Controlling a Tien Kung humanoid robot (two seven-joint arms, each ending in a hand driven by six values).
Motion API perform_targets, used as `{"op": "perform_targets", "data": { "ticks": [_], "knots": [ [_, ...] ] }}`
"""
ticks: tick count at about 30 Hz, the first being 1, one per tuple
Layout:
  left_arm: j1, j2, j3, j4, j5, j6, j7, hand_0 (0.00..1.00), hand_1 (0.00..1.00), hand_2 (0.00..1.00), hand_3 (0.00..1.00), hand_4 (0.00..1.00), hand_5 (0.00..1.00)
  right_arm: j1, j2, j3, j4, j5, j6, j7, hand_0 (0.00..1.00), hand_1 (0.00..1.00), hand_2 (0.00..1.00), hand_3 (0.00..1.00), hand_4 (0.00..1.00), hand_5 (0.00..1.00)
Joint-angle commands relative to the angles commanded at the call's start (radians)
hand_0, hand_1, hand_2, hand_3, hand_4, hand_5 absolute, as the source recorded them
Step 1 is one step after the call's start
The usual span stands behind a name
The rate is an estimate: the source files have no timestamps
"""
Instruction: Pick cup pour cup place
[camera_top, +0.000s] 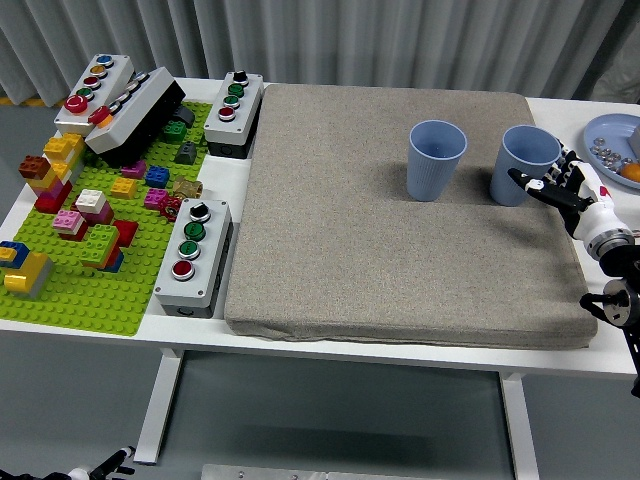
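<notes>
Two blue cups stand upright on the grey mat (380, 230): one in the middle right (435, 158) and one further right (526, 163). My right hand (562, 187) reaches in from the right edge. Its fingers are spread and sit right against the right side of the right cup, not closed around it. I cannot see what is inside the cups. The left arm is just in view at the bottom left edge.
A blue plate (612, 140) with small items sits at the far right edge. A green brick baseplate (90, 290) with many coloured bricks and several grey button boxes (193, 255) fill the left side of the table.
</notes>
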Motion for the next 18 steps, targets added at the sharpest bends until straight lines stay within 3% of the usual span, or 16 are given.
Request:
{"op": "perform_targets", "data": {
  "ticks": [18],
  "knots": [
    [-0.003, 0.000, 0.002, 0.000, 0.000, 0.001, -0.001, 0.820, 0.824, 0.880, 0.814, 0.636, 0.997, 0.011, 0.017, -0.006, -0.009, -0.001, 0.001, 0.001, 0.998, 0.964, 0.998, 0.998, 0.879, 0.317]
  ]
}}
